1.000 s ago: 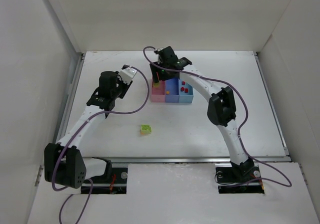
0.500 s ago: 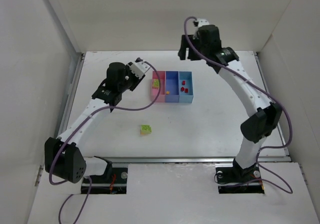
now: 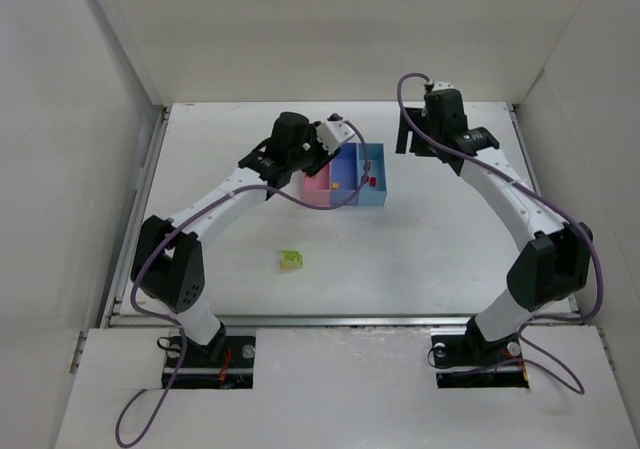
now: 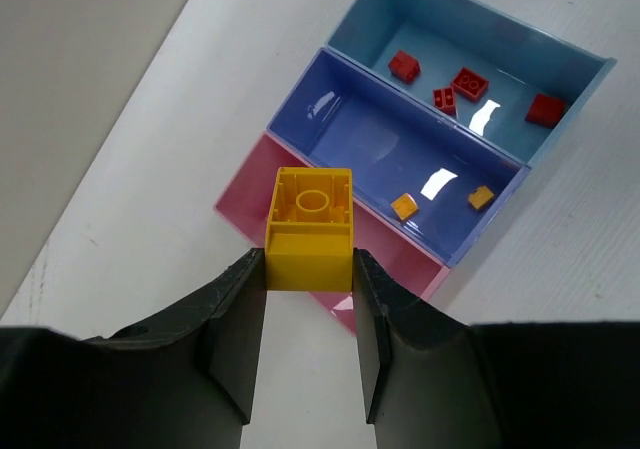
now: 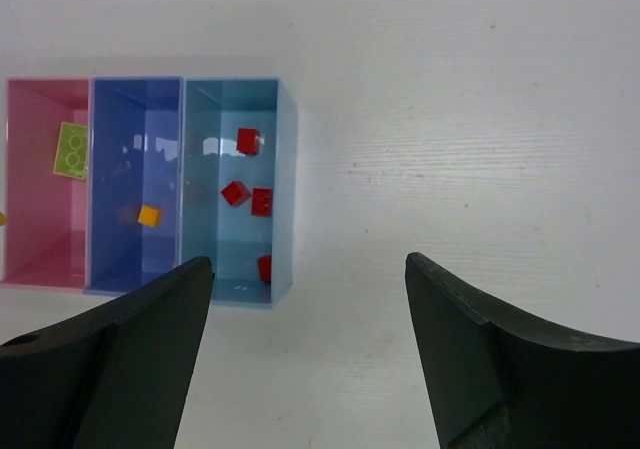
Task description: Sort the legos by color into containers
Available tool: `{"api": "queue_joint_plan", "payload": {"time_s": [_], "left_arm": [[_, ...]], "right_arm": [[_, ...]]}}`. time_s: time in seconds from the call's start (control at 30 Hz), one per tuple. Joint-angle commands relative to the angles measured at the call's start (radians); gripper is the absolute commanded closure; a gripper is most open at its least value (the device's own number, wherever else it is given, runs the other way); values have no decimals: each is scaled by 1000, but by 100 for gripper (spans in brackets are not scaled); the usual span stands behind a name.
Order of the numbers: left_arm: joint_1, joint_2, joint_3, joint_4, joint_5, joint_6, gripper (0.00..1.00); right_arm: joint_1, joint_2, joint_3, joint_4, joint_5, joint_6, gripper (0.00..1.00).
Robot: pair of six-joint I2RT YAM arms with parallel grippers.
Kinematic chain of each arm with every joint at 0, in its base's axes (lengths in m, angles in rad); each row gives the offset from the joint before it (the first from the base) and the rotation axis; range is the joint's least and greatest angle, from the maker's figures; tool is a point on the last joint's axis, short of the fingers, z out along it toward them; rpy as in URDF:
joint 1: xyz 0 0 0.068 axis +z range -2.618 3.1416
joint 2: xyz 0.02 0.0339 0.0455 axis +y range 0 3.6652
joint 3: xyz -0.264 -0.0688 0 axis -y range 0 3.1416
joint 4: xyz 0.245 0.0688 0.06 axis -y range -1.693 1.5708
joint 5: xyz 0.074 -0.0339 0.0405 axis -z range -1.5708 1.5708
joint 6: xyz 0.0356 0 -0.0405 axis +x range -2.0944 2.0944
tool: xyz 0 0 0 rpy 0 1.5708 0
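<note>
Three bins (image 4: 370, 144) sit under the left gripper (image 4: 308, 265) grasping a yellow brick (image 4: 310, 234); right gripper (image 5: 308, 264) released.

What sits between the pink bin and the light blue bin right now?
The medium blue open-topped plastic bin, holding two small yellow-orange bricks; the left wrist view shows it.

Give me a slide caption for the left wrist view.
Left pincer grips a yellow-orange brick near the row of colored bins.
</note>
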Motion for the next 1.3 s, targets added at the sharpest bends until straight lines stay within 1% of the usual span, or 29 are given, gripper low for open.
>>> {"api": "queue_joint_plan", "payload": {"time_s": [0.0, 0.23, 0.47, 0.63, 0.8, 0.9, 1.03, 1.07, 1.13, 1.27], "left_arm": [[-19, -7, 57, -2, 21, -36, 100], [-47, 23, 69, -2, 12, -25, 100], [-47, 33, 69, -2, 12, -16, 100], [-47, 83, 78, -2, 46, -6, 100], [-47, 126, 87, 16, 69, 3, 100], [-47, 155, 115, 25, 69, -6, 100], [-47, 239, 201, -18, -1, -6, 100], [-47, 275, 243, -33, -2, -6, 97], [-56, 302, 277, -68, -11, -6, 93], [-65, 312, 288, -68, -2, 3, 76]], "right_arm": [[-39, -82, -37, 73, 36, 10, 17], [-39, -96, -50, 84, 36, -10, 16], [-39, -87, -50, 84, 27, -10, 16], [-39, -105, -77, 93, 27, -10, 16], [-39, -96, -68, 81, 27, -10, 16], [-39, -87, -59, 70, 27, -10, 16], [-39, -87, -59, 70, 36, -19, 16], [-39, -87, -59, 70, 36, -19, 16], [-39, -87, -59, 70, 36, -19, 16], [-39, -87, -59, 61, 46, -28, 16]]}}
